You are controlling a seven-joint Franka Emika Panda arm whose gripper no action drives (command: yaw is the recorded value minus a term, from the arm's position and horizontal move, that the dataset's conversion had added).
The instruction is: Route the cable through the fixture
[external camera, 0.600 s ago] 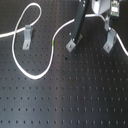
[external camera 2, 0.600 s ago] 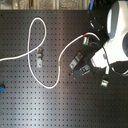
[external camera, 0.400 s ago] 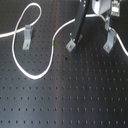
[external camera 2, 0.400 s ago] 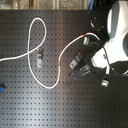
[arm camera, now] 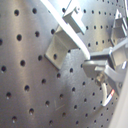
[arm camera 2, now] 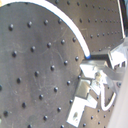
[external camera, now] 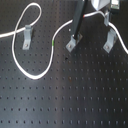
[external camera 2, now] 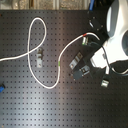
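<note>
The black perforated worktop [external camera: 75, 100] fills both exterior views. The white robot arm [external camera 2: 117, 35] occupies the upper right of the second exterior view, reaching down toward the worktop's right side.

The cable [external camera: 37, 75] is a long white cord lying on the worktop. In the first exterior view it enters from the left edge, loops up to the upper left around a metal fixture [external camera: 27, 36], swings down to the lower middle left, then climbs toward the upper right, and its final stretch runs down to the right edge. A small green mark [external camera: 54, 46] sits on the rising stretch. In the second exterior view the cable [external camera 2: 47, 85] traces the same S shape and ends near the arm at the upper right, where a short red band [external camera 2: 88, 34] shows.

Two more metal fixtures [external camera: 71, 44] [external camera: 109, 42] stand at the upper right of the first exterior view.

The tool [arm camera: 102, 67] appears in the first wrist view beside a fixture [arm camera: 62, 42], with the cable running up to it; whether it is gripping the cable cannot be told.
</note>
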